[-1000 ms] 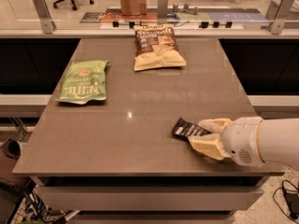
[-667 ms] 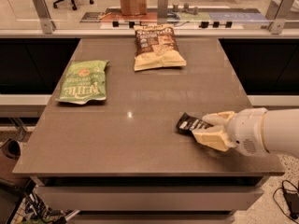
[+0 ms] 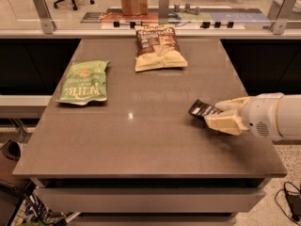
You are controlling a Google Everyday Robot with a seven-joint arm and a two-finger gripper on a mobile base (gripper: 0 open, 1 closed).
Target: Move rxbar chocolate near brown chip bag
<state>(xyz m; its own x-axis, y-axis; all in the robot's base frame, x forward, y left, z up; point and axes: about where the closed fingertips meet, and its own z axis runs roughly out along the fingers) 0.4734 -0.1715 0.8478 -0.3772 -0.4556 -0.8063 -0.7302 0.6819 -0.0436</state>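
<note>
The rxbar chocolate, a small black wrapper with white lettering, is at the right side of the table. My gripper comes in from the right edge and is shut on the bar's right end, with a cream finger in front and another behind. The bar seems held just above the tabletop. The brown chip bag, dark brown above and pale yellow below, lies flat at the far middle of the table, well away from the bar.
A green chip bag lies at the left side of the grey table. A glass barrier with metal posts runs along the far edge. The table's right edge is beside my arm.
My gripper and the rxbar chocolate have moved together a little to the right and away from the table's front edge. Both chip bags have stayed put.
</note>
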